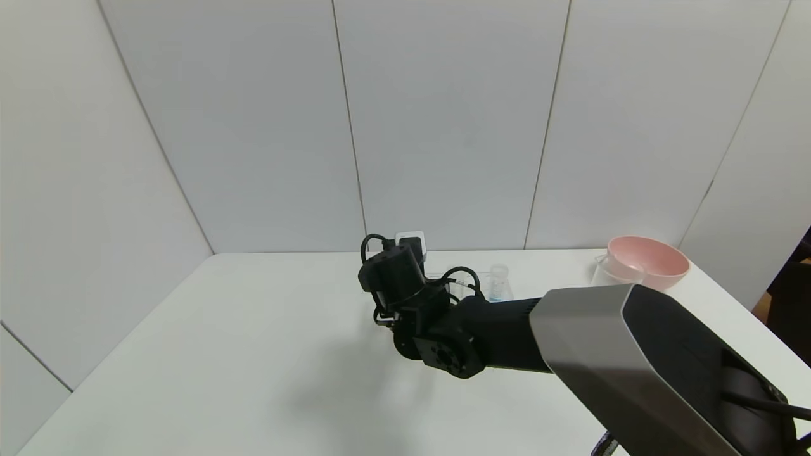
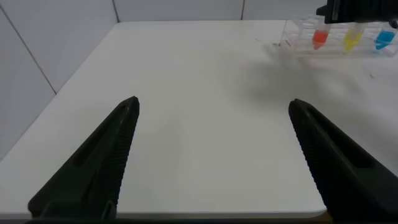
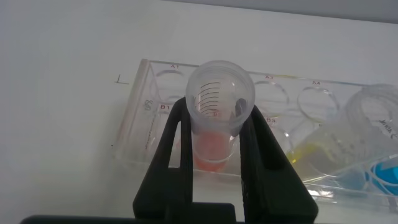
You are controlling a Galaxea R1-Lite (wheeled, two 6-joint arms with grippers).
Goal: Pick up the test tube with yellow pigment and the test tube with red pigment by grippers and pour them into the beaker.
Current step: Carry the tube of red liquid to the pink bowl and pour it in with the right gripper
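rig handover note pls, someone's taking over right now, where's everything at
Right claw: closed on the test tube with red pigment, which still stands in the clear rack at the table's far side.
Left claw: open, holding nothing, low over bare table near its front edge.
Test tube with yellow pigment: in the rack, between the red and the blue tube.
Beaker: far right, in front of the pink bowl.
Done: red tube gripped.
Left: lift and pour red, then grip and pour yellow.

Right gripper (image 3: 214,158) reached across the table, fingers closed on the test tube with red pigment (image 3: 219,118). Left gripper (image 2: 211,162) hung parked, fingers spread.
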